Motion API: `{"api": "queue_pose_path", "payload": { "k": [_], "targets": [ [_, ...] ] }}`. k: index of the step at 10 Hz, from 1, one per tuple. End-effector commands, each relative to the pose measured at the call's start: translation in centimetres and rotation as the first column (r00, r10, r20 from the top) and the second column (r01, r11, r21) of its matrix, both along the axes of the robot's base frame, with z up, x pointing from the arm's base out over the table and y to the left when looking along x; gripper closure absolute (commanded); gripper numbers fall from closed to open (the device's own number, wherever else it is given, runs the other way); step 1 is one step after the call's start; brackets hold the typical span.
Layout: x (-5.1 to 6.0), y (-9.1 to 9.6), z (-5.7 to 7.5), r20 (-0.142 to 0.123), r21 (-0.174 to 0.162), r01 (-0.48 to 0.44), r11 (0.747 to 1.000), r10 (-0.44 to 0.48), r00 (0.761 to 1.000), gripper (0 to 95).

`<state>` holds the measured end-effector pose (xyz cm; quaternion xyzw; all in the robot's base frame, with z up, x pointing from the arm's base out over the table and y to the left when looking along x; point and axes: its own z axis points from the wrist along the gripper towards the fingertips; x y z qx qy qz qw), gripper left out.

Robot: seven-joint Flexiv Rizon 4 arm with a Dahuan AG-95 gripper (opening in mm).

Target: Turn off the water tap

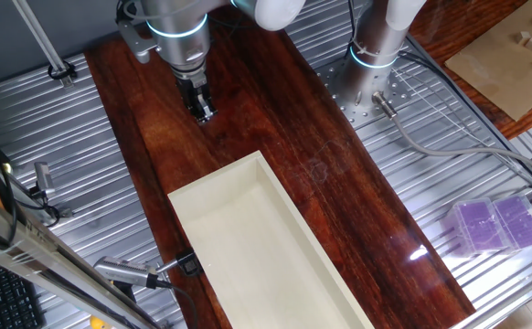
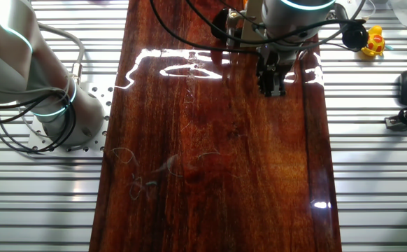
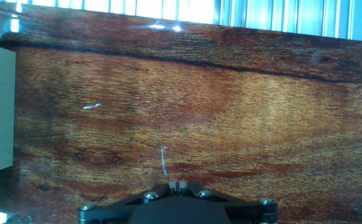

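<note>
Claw (image 1: 203, 113) seemingly closed, holding nothing.

Silver-grey arm (image 1: 179, 23) with glowing cyan ring, white rounded joint covers, black cables (image 2: 182, 31), small black fingers (image 1: 201, 102), black gripper body with silver screws (image 3: 175, 208) in hand view

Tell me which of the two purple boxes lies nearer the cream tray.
The purple box at the image-left of the pair; the other purple box lies beyond it, farther from the cream tray.

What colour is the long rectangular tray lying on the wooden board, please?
The tray is cream or off-white, plain and unpatterned; it shows best in the fixed view looking down its length.
</note>
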<state>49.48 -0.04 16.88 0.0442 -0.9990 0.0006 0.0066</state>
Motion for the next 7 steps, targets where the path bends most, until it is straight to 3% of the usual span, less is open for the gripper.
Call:
{"api": "queue_pose_path", "payload": {
  "k": [1, 7],
  "targets": [
    [0.06, 0.04, 0.03, -0.004, 0.001, -0.001, 1.000, 0.001, 1.000, 95.0],
    [0.06, 0.04, 0.03, 0.000, 0.001, -0.004, 1.000, 0.004, 1.000, 95.0]
  ]
}}
